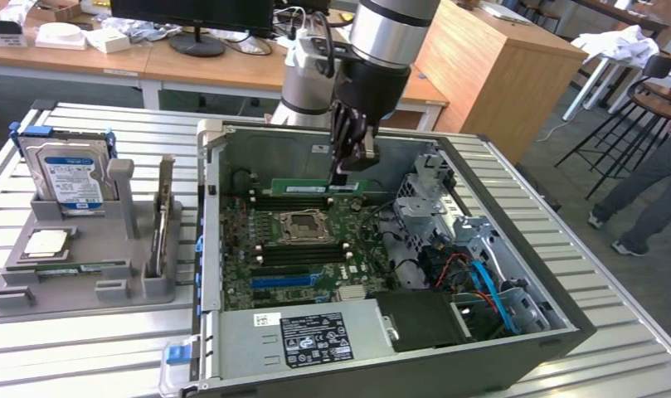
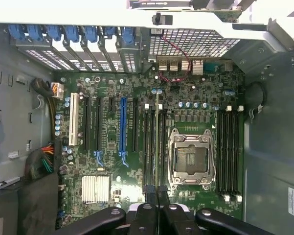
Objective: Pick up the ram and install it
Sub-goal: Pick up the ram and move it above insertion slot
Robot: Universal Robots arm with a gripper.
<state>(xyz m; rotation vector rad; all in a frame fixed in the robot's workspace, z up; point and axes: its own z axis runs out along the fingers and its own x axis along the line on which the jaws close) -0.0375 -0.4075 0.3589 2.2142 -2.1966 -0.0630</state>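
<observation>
My gripper hangs inside the open computer case, shut on the ram, a long thin green stick held level by its top edge. The ram is held above the black memory slots on the near side of the empty CPU socket. In the wrist view the ram shows edge-on as a thin line between the gripper fingers, lined up along a memory slot beside the CPU socket. It does not touch the slot yet.
At the exterior view's left, a grey holder tray carries a hard drive, a CPU chip, an upright expansion card and another green stick. Inside the case are a drive cage, cables and a power supply.
</observation>
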